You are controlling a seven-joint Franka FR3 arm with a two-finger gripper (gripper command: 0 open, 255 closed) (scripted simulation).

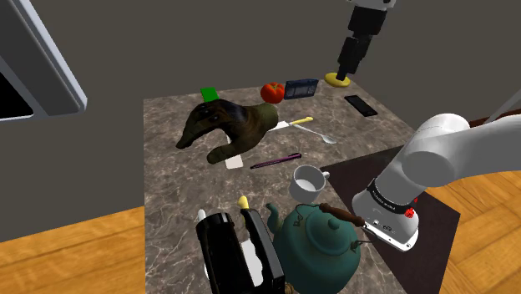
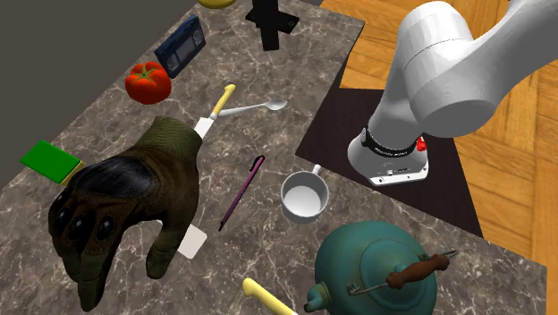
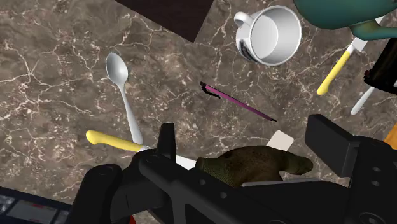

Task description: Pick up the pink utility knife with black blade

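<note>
Utility knife [image 1: 275, 160], thin and magenta-pink, lies on the marble table [image 1: 167, 175] right beside the white cup [image 1: 306, 182], on the cup's glove [image 1: 230, 125] side. The gripper [image 1: 344, 71] hangs well away from the cup and the knife, fingers spread, gripping nothing. Count: one cup, one glove, one teapot [image 1: 317, 242], one spoon [image 1: 317, 134], one tomato [image 1: 272, 92], two yellow-handled knives [image 3: 111, 139].

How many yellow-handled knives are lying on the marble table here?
2. The first knife lies beside the spoon by the cuff of the glove; the second knife lies next to the teal kettle. Another could be hidden under the glove.
</note>
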